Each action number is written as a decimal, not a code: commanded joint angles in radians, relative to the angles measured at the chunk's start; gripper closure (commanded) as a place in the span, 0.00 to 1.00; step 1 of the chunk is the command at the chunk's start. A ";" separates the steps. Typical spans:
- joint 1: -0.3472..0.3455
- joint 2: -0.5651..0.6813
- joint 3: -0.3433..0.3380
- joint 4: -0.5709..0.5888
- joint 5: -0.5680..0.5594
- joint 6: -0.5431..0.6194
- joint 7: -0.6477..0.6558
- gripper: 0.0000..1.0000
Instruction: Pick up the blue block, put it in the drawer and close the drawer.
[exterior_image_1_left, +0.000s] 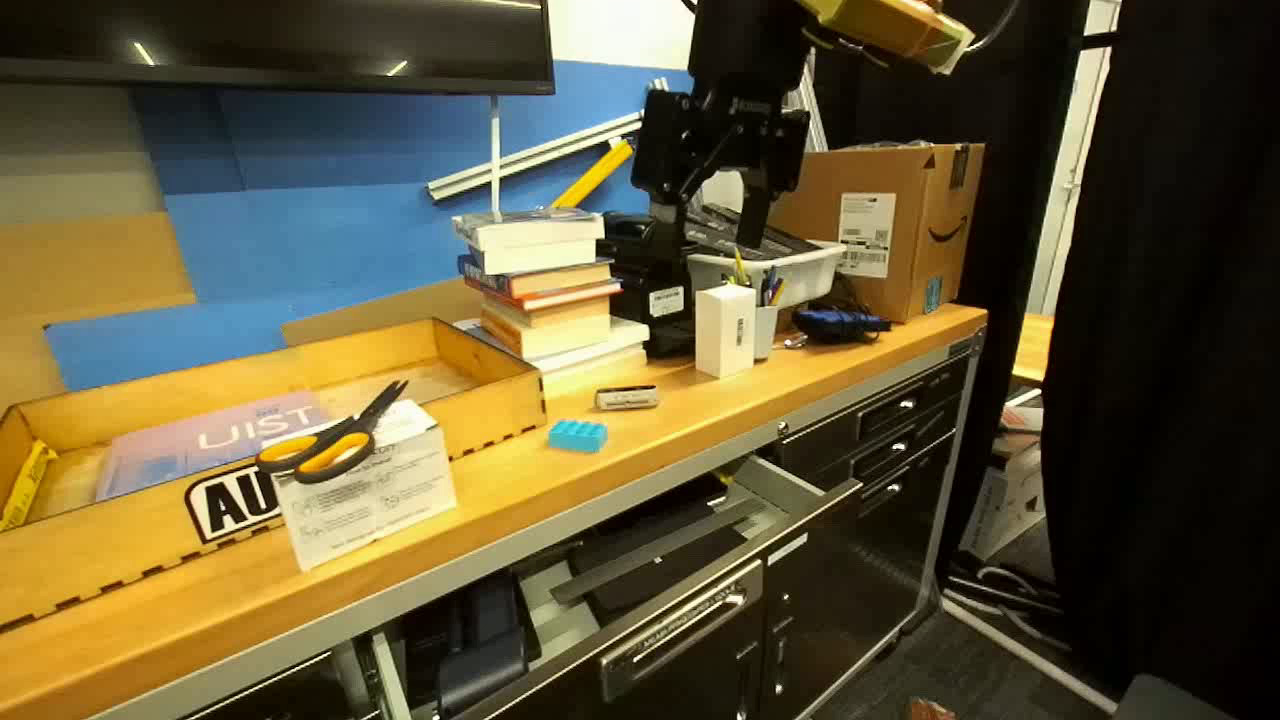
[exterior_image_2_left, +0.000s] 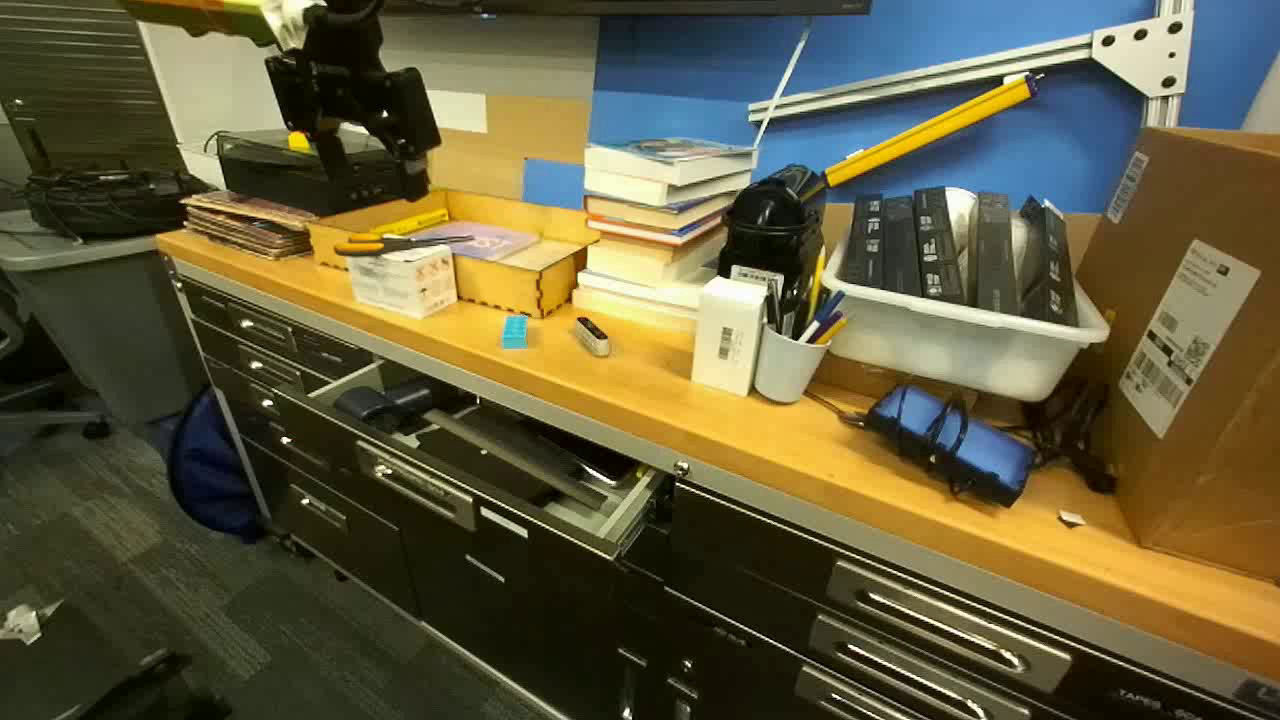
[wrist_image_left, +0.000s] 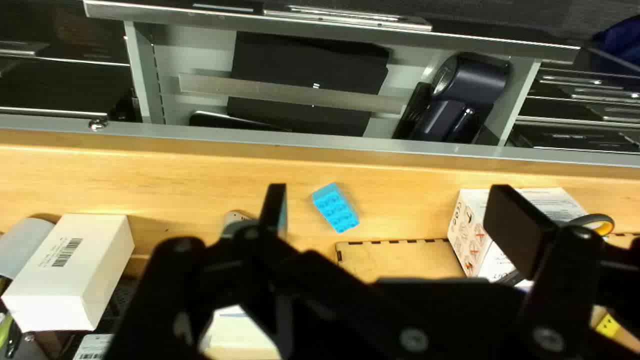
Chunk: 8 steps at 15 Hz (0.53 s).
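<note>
I have the pincer (wrist_image_left: 395, 212) up over the bench (exterior_image_2_left: 640, 395), its fingers (wrist_image_left: 515, 227) spread wide apart; it hangs clear of the blue block (exterior_image_1_left: 577, 436), which rests on the bench a little back from the front edge; my wrist view shows the block beyond the gap of the fingers, skewed to that edge; the drawer (wrist_image_left: 225, 23) is pulled out from under the same edge, with a metal strip (wrist_image_left: 290, 94) lying roughly parallel to it and a dark object (wrist_image_left: 470, 80) I cannot name at one end; near the block lies a small grey item (exterior_image_1_left: 627, 397); toward the back edge a stack of books (exterior_image_2_left: 655, 225) rises next to a wooden tray (exterior_image_2_left: 505, 288); at the tray's front, close to the bench's front edge, I see a white carton (exterior_image_2_left: 405, 285) with scissors (exterior_image_1_left: 368, 420) on top; a cardboard box (exterior_image_1_left: 915, 240) stands near an end corner of the bench.
</note>
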 joint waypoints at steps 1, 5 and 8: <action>-0.004 0.000 0.003 0.007 0.001 -0.002 -0.001 0.00; -0.004 -0.005 0.003 0.018 0.001 -0.002 -0.001 0.00; -0.028 0.140 0.062 0.126 -0.070 0.048 0.126 0.00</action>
